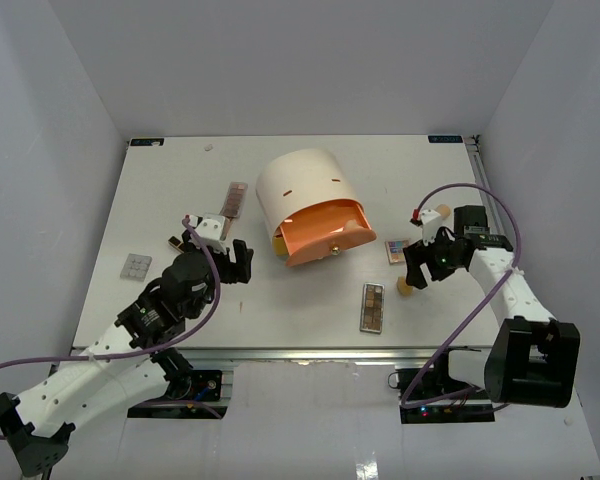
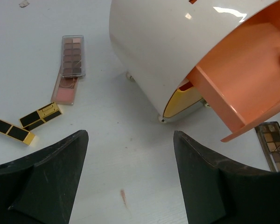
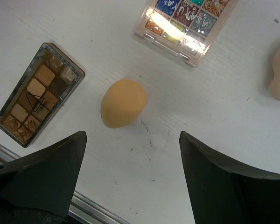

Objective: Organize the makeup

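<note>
No legible text (palette (image 3: 184,28) lettering blurred)

A cylinder (image 1: 298,185) stood mid-table, and a drawer (image 1: 330,232) stuck out of its front right. Left of the cylinder lay a stacked pair of palettes (image 2: 71,65), one overlapping the other. The bars (image 2: 39,115) lay left and nearer the front, and a lone palette (image 1: 135,265) lay farthest left. Right of the cylinder lay a side palette (image 1: 396,248), with a far sponge (image 1: 432,214) beyond it. A near sponge (image 3: 122,103) and a front palette (image 3: 37,100) lay to the cylinder's front right.
</note>
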